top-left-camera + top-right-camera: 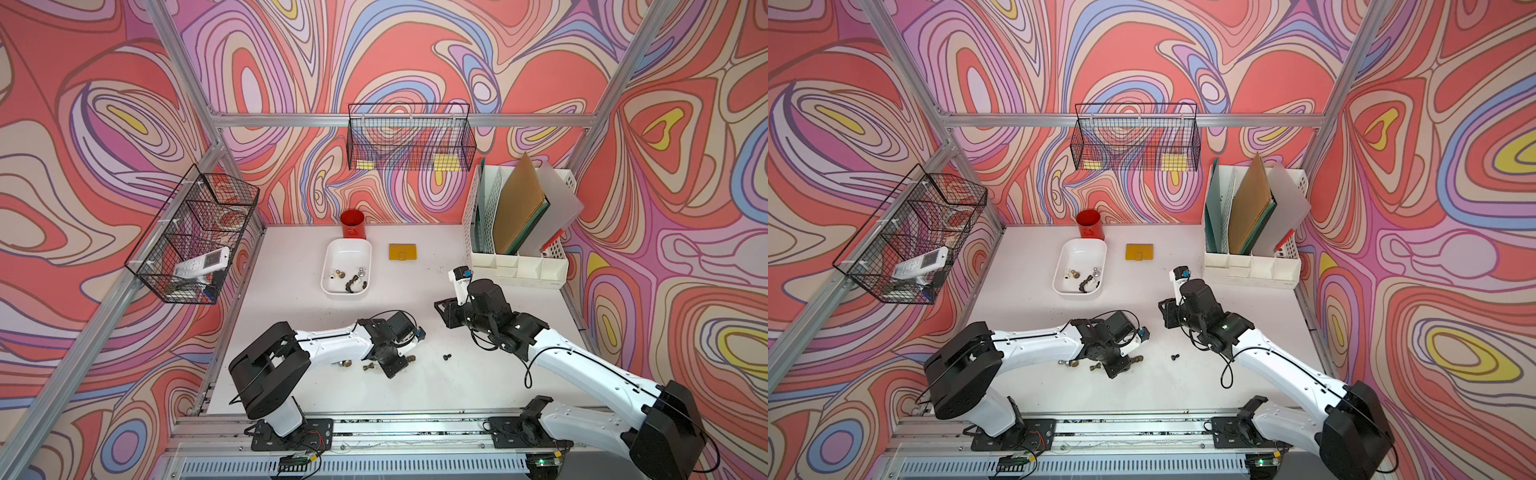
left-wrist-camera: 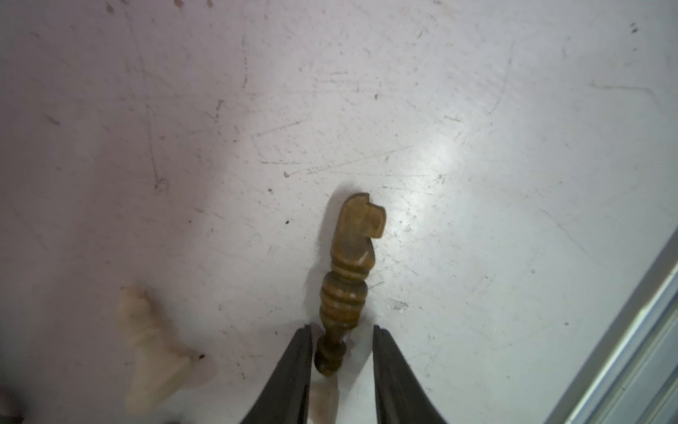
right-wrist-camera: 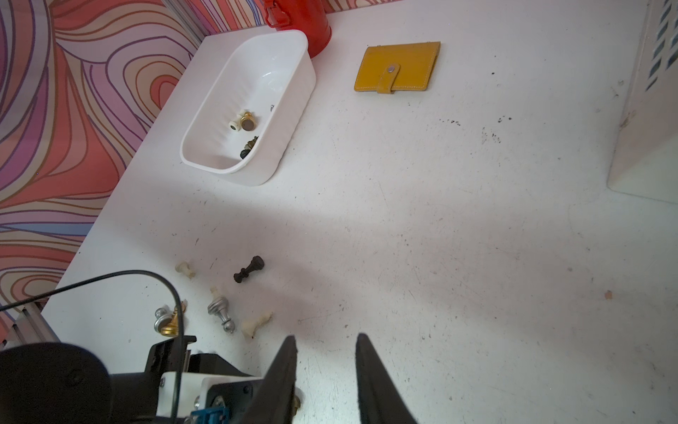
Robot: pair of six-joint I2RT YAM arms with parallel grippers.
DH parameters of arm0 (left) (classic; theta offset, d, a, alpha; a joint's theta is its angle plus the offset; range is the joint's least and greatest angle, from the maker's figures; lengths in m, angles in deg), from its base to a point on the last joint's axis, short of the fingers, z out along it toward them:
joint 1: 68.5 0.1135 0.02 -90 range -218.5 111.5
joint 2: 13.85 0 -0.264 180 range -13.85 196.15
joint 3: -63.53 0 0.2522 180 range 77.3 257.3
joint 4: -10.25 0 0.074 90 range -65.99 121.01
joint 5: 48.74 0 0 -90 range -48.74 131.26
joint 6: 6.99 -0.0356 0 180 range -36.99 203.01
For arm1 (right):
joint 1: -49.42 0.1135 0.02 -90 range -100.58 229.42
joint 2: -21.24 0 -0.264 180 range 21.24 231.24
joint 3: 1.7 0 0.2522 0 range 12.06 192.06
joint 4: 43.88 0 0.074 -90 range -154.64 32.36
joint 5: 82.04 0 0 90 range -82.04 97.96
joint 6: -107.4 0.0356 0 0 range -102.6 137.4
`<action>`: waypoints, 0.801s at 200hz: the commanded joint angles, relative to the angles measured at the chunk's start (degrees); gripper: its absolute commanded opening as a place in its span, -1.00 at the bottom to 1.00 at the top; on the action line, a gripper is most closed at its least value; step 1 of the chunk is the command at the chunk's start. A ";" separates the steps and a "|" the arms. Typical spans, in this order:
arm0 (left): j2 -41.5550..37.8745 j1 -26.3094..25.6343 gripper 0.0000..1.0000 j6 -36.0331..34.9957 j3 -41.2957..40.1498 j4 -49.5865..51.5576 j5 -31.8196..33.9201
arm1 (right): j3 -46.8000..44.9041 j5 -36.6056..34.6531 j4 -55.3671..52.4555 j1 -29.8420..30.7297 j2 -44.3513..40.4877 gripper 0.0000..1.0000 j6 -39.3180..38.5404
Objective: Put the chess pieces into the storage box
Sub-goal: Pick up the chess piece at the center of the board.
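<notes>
A brown-gold knight (image 2: 348,279) lies flat on the white table. My left gripper (image 2: 342,328) is open and straddles its base end; one finger (image 2: 299,367) touches the base and the other stands apart. A blurred cream piece (image 2: 150,345) lies beside it. In both top views the left gripper (image 1: 400,364) is low over the near-centre table among brass pieces (image 1: 369,366), with a black piece (image 1: 447,356) to its right. Other loose chess pieces (image 3: 220,310) lie nearby. The storage box (image 1: 348,252) holds several pieces (image 3: 246,123). My right gripper (image 3: 326,337) hovers open and empty.
A red cup (image 1: 352,223) stands just behind the box, with a yellow wallet (image 1: 403,252) to its right. A white file rack (image 1: 515,262) fills the back right corner. Wire baskets (image 1: 195,237) hang on the walls. The table's metal edge (image 2: 623,348) runs close to the left gripper.
</notes>
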State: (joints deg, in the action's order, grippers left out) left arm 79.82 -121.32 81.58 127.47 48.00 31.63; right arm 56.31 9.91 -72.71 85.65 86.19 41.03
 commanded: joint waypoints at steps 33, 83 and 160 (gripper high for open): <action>1.43 -0.46 -0.62 -0.01 1.73 0.26 0.08 | -1.32 -0.20 -0.92 0.22 -0.34 -0.40 0.40; -3.64 -0.53 -0.77 -1.33 1.17 0.74 0.38 | -3.28 3.05 -1.61 0.16 0.02 -0.38 1.13; -10.70 -0.53 -0.94 -1.57 -2.95 -3.21 2.01 | -7.60 13.46 6.44 0.20 4.02 -0.32 18.20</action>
State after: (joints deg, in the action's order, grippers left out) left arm 69.63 -121.47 80.03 126.05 46.07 32.72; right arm 51.02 18.35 -71.49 85.65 89.43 50.89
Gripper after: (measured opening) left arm 0.149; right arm 0.336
